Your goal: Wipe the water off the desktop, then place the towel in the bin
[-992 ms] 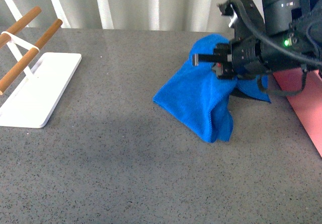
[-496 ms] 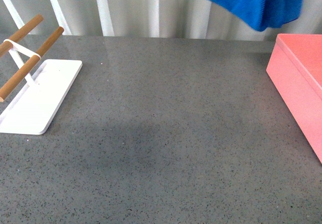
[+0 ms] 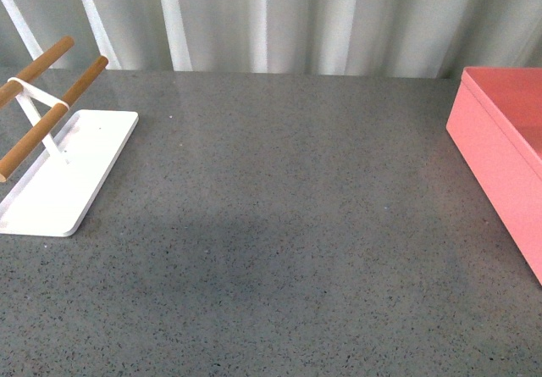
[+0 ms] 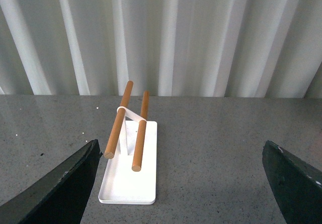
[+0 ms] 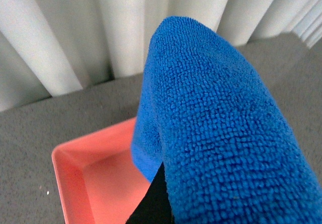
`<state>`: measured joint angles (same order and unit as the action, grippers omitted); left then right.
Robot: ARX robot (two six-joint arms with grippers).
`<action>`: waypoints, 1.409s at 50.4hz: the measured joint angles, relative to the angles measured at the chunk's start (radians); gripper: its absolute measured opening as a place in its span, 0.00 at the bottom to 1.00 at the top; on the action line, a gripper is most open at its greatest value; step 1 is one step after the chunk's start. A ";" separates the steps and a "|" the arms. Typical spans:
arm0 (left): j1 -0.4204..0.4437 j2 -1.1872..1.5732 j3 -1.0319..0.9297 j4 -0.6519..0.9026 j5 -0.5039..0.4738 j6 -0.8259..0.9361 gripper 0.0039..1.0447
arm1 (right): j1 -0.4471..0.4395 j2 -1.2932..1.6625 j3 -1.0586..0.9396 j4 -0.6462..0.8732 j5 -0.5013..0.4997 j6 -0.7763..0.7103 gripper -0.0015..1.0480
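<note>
The blue towel (image 5: 216,123) fills the right wrist view, draped over my right gripper, which is shut on it. One dark finger (image 5: 151,201) shows under the cloth. The towel hangs above the open pink bin (image 5: 95,183). In the front view the bin (image 3: 500,148) stands at the right edge of the speckled grey desktop (image 3: 279,224); the towel and both arms are out of that view. My left gripper (image 4: 176,189) is open and empty above the desktop.
A flat white tray with two wooden rods (image 3: 59,174) stands at the left of the desktop, and shows ahead in the left wrist view (image 4: 128,178). A pale corrugated wall runs behind the desktop.
My right gripper has lifted the towel off the desktop, up and to the right, and both have left the front view. The bin's wall now shows uncovered.
</note>
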<state>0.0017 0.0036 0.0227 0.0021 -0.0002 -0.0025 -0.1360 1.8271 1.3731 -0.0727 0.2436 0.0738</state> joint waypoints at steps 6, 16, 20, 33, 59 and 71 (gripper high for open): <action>0.000 0.000 0.000 0.000 0.000 0.000 0.94 | -0.022 0.043 0.061 -0.185 -0.033 0.108 0.04; 0.000 0.000 0.000 0.000 0.000 0.000 0.94 | -0.062 0.097 0.098 -0.385 -0.027 0.371 0.04; 0.000 0.000 0.000 0.000 0.000 0.000 0.94 | -0.078 0.093 0.091 -0.376 0.007 0.391 0.04; 0.000 0.000 0.000 0.000 0.000 0.000 0.94 | -0.132 0.045 -0.005 -0.354 0.008 0.390 0.04; 0.000 0.000 0.000 0.000 0.000 0.000 0.94 | -0.156 0.065 -0.046 -0.303 -0.010 0.296 0.38; 0.000 0.000 0.000 0.000 0.000 0.000 0.94 | -0.151 0.117 0.011 -0.333 0.023 0.237 0.74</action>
<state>0.0017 0.0036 0.0227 0.0021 0.0002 -0.0025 -0.2871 1.9442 1.3842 -0.4053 0.2665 0.3107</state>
